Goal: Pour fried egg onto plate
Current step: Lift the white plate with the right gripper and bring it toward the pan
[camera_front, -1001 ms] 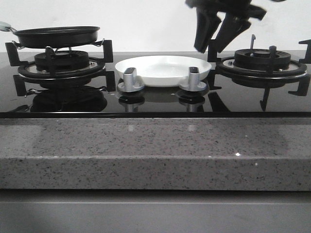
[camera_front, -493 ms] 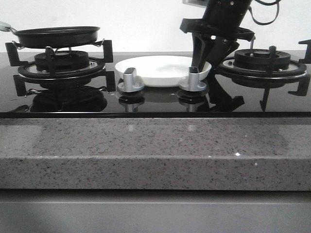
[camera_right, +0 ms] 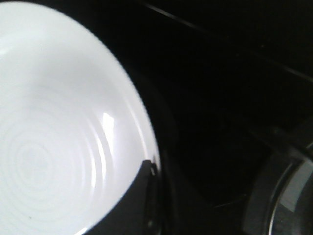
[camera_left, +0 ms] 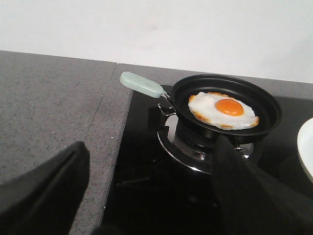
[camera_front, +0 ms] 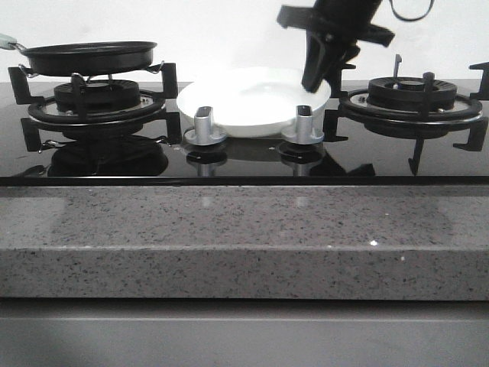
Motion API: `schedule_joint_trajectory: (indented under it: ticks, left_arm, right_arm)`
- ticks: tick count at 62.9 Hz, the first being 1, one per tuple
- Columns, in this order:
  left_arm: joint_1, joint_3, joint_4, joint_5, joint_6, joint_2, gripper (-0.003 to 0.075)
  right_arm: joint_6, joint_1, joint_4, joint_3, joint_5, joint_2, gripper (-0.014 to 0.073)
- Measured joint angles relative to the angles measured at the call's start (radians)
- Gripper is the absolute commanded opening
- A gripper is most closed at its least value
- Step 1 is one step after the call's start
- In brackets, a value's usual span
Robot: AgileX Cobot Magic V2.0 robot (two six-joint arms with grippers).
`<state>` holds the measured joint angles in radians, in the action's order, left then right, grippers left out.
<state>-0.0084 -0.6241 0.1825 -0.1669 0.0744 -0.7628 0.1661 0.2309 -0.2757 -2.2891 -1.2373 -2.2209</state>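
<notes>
The fried egg, white with an orange yolk and browned edges, lies in a black frying pan with a pale green handle on the left burner. In the front view the pan hides the egg. My left gripper hovers open and empty, short of the pan and near the hob's left edge. The white plate sits mid-hob, its right side lifted. My right gripper is shut on that right rim, one finger inside the plate.
Two silver control knobs stand just in front of the plate. The right burner's black grate is beside my right gripper. A speckled grey counter fronts the glass hob, and a white wall is behind.
My right gripper came down from above, closed on the plate's right rim and raised it, so the plate now tilts up on that side. The pan has not moved.
</notes>
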Motion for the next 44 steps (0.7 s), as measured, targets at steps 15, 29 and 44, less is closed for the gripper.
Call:
schedule_joint_trajectory:
  ticks: [15, 29, 44]
  left_arm:
    - [0.0, 0.0, 0.0, 0.013, 0.0, 0.0, 0.051]
    - [0.0, 0.0, 0.0, 0.02, 0.0, 0.0, 0.051]
    - [0.0, 0.0, 0.0, 0.026, 0.0, 0.0, 0.0511]
  right_arm:
    - [-0.06, -0.042, -0.078, -0.073, -0.014, 0.019, -0.0059]
    - [-0.059, -0.052, -0.151, -0.001, -0.014, 0.109, -0.0059]
    - [0.004, -0.015, -0.166, 0.379, 0.03, 0.336, -0.0059]
